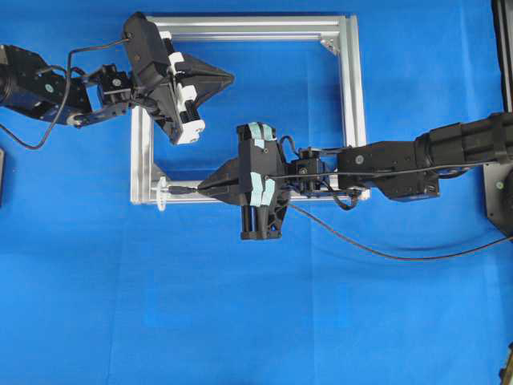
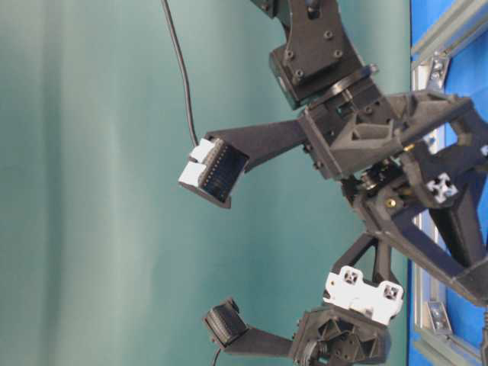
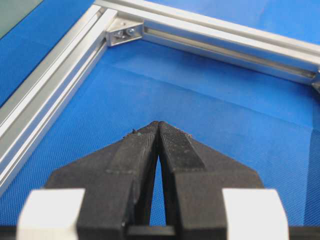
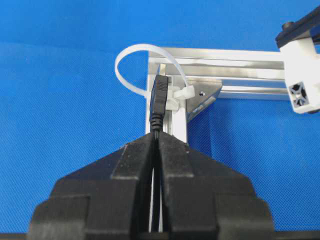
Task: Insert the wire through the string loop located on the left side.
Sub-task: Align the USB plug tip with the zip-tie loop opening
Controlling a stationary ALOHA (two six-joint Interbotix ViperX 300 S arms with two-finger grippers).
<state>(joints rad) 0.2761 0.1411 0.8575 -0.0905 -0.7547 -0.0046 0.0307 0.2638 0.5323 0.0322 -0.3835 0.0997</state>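
The left gripper [image 1: 227,78], jaws pressed together and empty, hovered inside the frame [image 1: 353,88]. The string loop [image 4: 142,62] stood at the frame's lower-left corner. The right gripper [image 4: 156,136] pinched the wire [image 4: 159,97], plug just before the loop.

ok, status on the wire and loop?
Right gripper shut on wire, plug at string loop, not through. Left gripper shut, empty, over aluminium frame. Nothing blocking.
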